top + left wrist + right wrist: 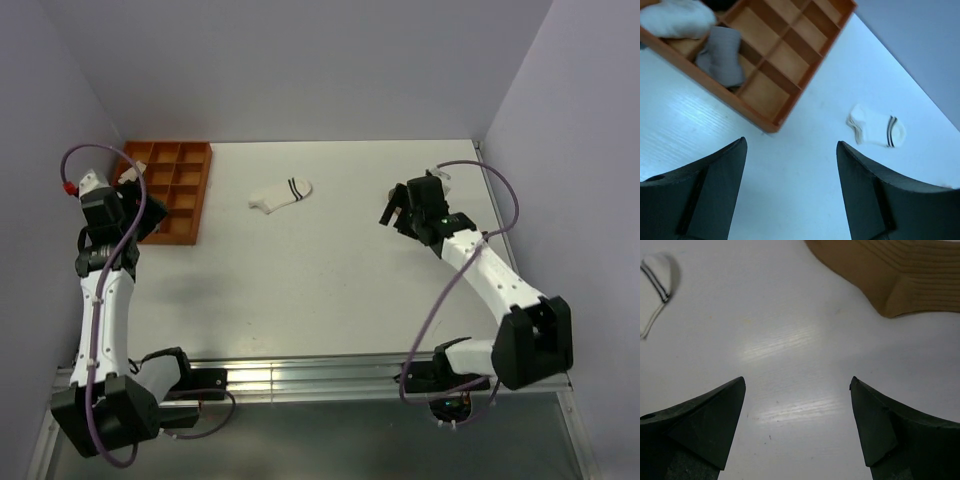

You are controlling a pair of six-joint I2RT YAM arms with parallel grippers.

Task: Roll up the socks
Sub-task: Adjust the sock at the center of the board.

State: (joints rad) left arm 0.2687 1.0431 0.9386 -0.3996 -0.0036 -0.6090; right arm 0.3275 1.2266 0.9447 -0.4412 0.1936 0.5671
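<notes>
Two hands are showing on my screens, and both are standing wide with nothing between the fingers. The left hand [790,145] is hovering over the near left part of the orange-brown wooden divided tray [760,120], which is sitting at the far left corner of the white tabletop [320,290]. Through the left wrist camera I am seeing a grey sock [722,55] bunched up in the tray, lying across one of the compartments along the edge nearest that hand. Just beside it a plain white fabric bundle [677,17] is resting in the tray, partly cut off by the edge of the view.

The short white sock with dark stripes near its toe [281,193] is lying flat on the bare tabletop, to the right of the tray and apart from it, roughly between the two hands and towards the far side. No hand is touching it.

The right hand [797,382] is hanging over the right part of the tabletop, well apart from the white sock. Its wrist camera is showing a ribbed tan-brown sock [905,270] lying on the tabletop just ahead of the fingers, only partly in view, and not touching them. From the overhead camera I cannot pick this sock out, as the right hand is covering that spot.
</notes>
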